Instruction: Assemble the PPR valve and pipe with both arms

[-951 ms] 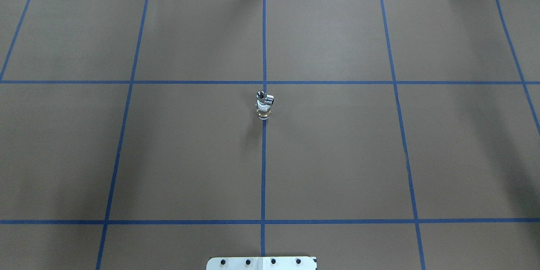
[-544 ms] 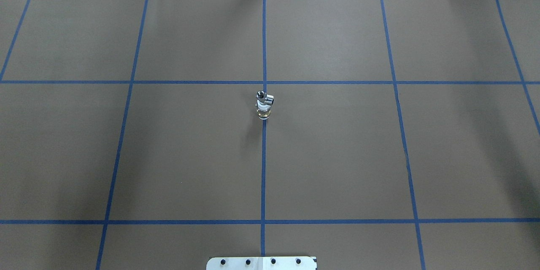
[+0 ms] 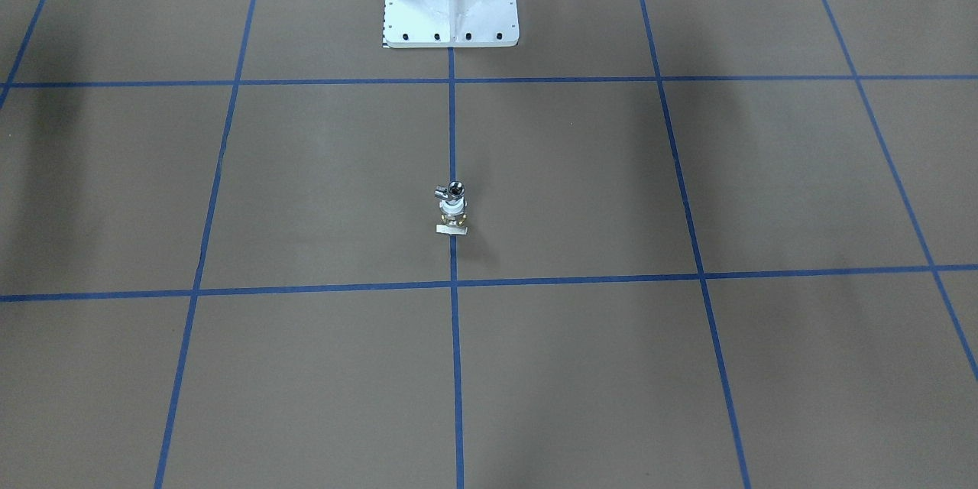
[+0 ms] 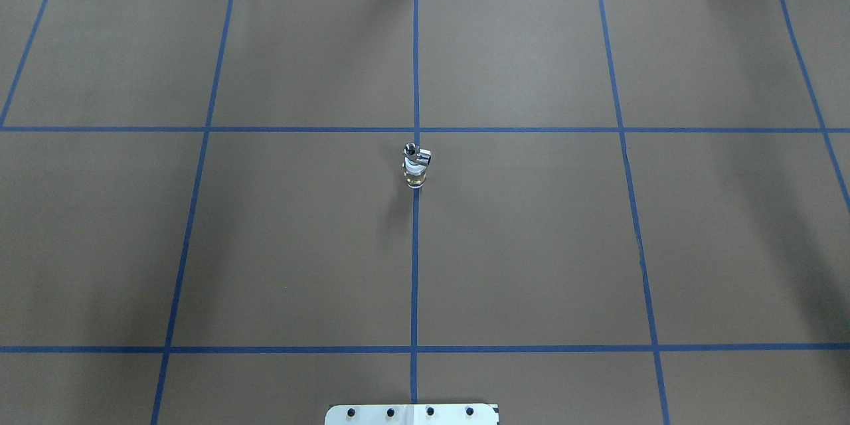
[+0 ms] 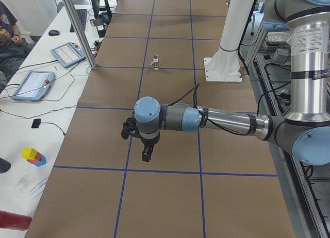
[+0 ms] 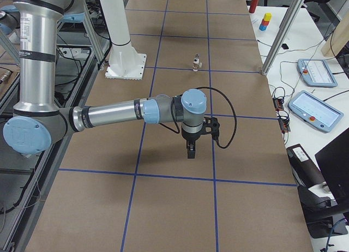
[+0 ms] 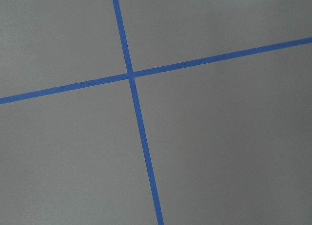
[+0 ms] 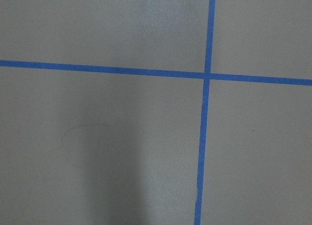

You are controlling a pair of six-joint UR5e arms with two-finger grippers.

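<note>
One valve (image 4: 416,176) stands upright on the table's (image 4: 531,246) centre blue line (image 4: 414,265), the silver pipe (image 4: 414,153) on top. Both arms (image 5: 227,122) stretch level over the table, left gripper (image 5: 147,154) and right gripper (image 6: 190,150) pointing down, well apart from it; how far either is open cannot be told.

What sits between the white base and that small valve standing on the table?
Nothing but brown table covering and blue tape lines, seen in the front-facing view, between the white base and the valve.

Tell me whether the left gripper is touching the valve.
Apart. The exterior left view shows the left gripper well short of the valve, with table showing between them.
</note>
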